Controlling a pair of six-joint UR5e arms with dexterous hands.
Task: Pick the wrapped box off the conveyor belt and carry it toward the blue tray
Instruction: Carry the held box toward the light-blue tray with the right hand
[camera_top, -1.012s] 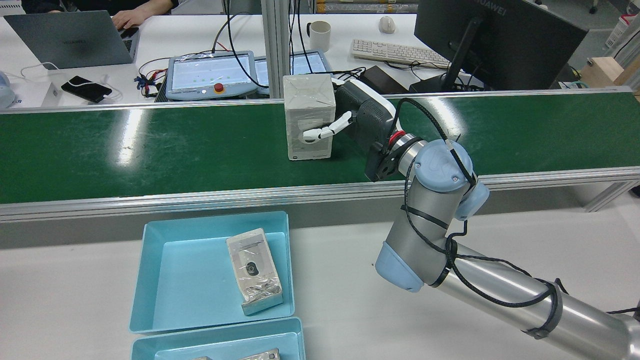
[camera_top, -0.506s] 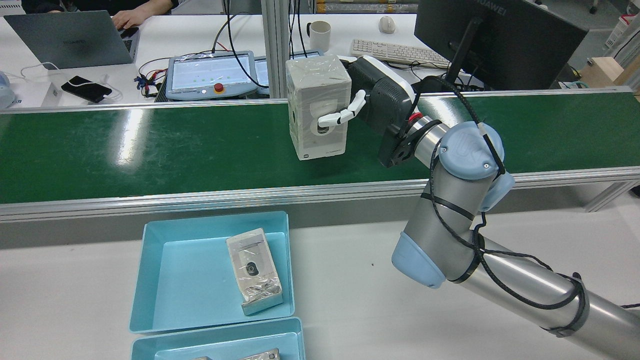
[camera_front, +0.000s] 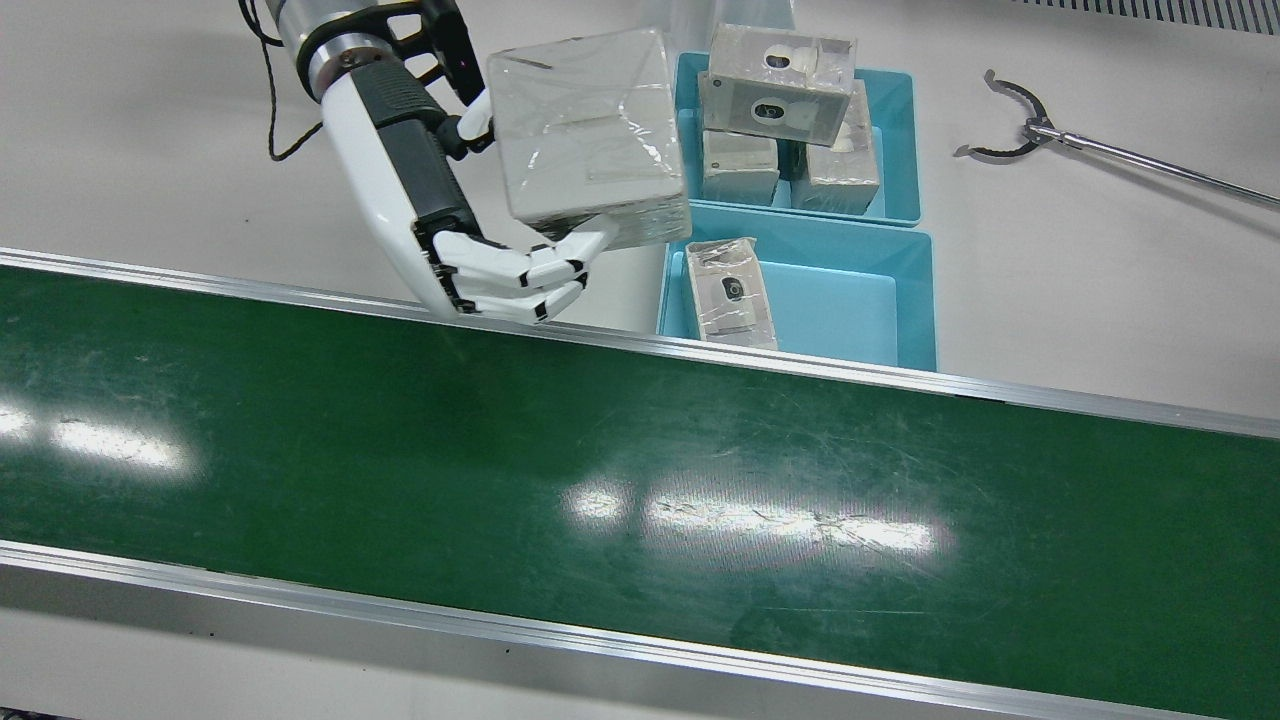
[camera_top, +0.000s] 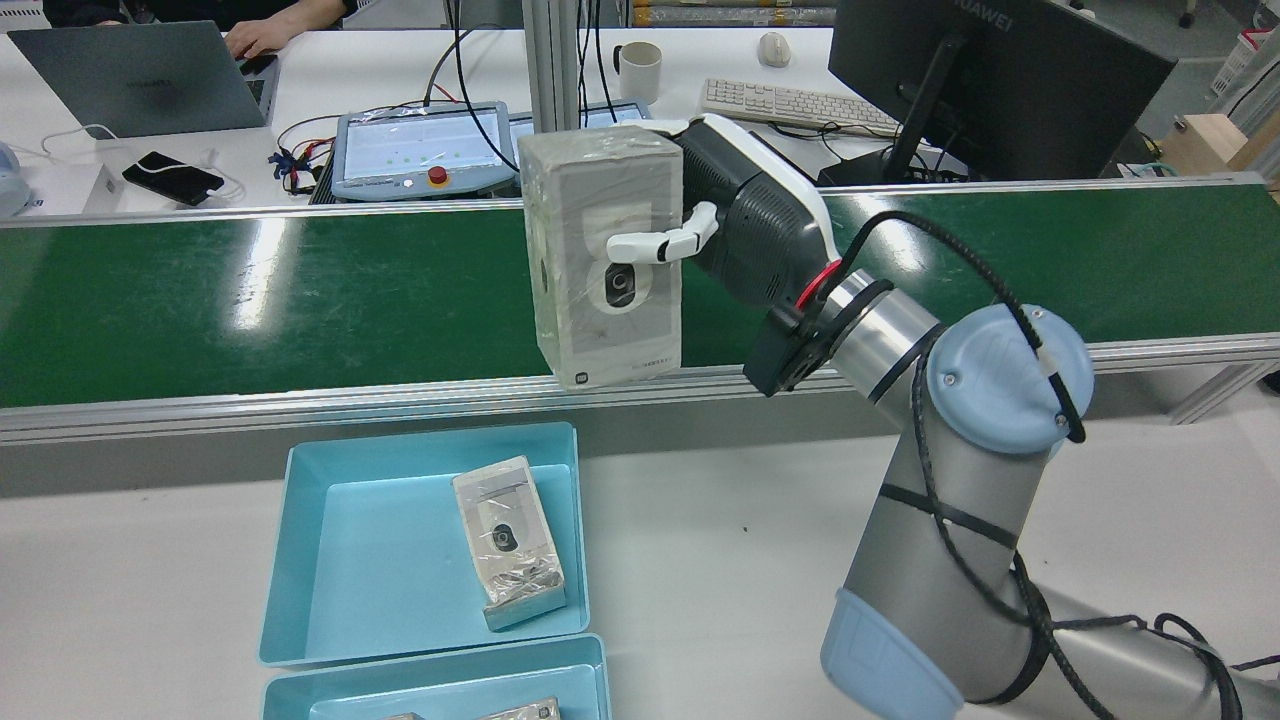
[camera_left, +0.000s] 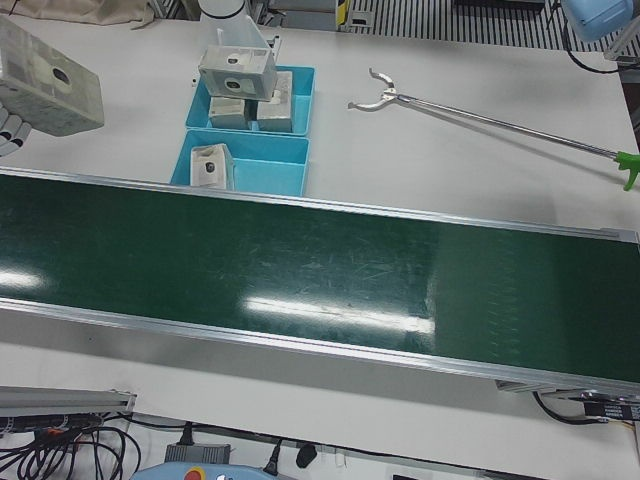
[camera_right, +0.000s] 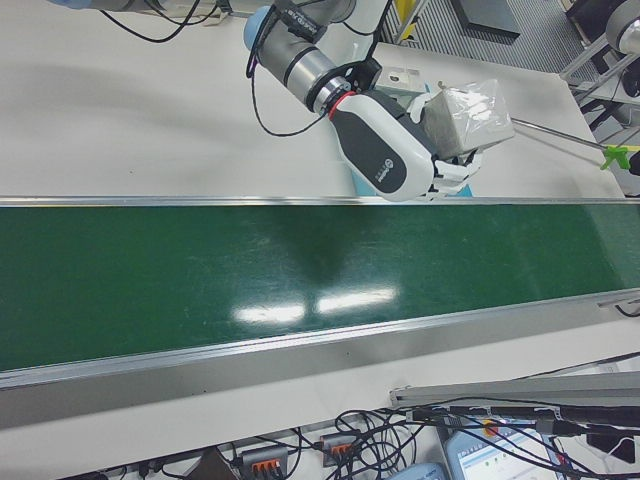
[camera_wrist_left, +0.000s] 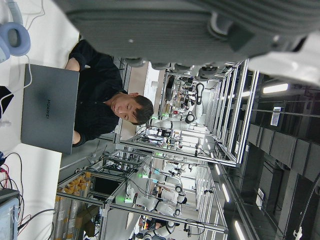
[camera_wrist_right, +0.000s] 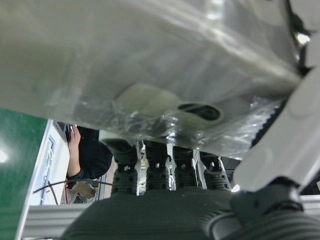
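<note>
Front view, left to right: right robot hand (camera_front: 480, 250) is clamped on the wrapped box (camera_front: 590, 140), fingers (camera_front: 520, 280) curled under one face, thumb on the opposite side. Box is airborne, clear of the belt (camera_front: 600, 480), over the white tabletop (camera_front: 150, 150) just past the belt's rail on the tray side. Rear view shows the same box (camera_top: 605, 255) upright and slightly tilted, its lower edge over the near rail, with the robot hand (camera_top: 700, 225) gripping from the side.

Next right: 2 blue trays (camera_front: 905, 300), stacked along the tabletop and touching. Near tray holds 1 wrapped box lying flat (camera_front: 730, 295), against its left wall. Far tray (camera_front: 895, 150) holds 3 boxes visible: 2 on the floor (camera_front: 740, 165) and 1 on top of them (camera_front: 780, 85).

So 5 wrapped boxes total: 1 held, 4 in trays. Held box is beside the near tray, not over it.

Far right: 1 reach-grabber tool (camera_front: 1100, 150) lying on the tabletop, claw end toward the trays, well apart from them.

Left robot hand: its camera shows only a dark underside edge; can't tell its state.
</note>
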